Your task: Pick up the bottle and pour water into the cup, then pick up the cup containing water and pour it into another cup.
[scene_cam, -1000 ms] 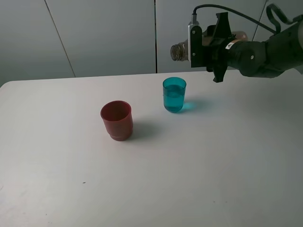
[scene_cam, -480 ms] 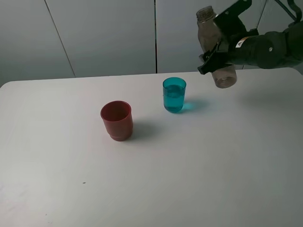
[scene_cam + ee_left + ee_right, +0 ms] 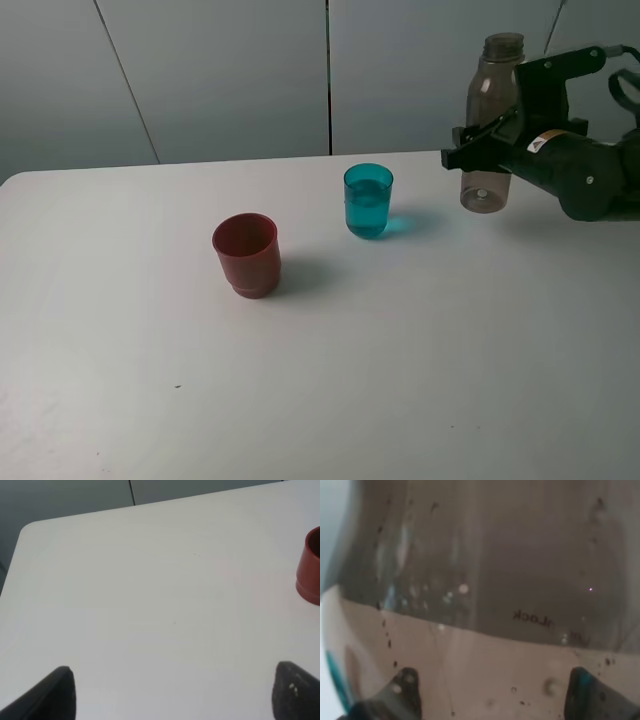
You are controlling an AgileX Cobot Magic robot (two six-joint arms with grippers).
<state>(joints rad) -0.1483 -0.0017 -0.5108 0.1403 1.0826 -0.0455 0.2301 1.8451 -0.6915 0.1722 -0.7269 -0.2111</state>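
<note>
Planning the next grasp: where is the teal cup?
Exterior high view: the teal cup stands right of centre, between the red cup and the held bottle.

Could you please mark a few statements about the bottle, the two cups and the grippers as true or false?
1. The right gripper holds the bottle upright. True.
2. The teal cup is empty. False: it holds water.
3. The red cup lies on its side. False: it stands upright on the table.
4. The left gripper is open and holds nothing. True.
</note>
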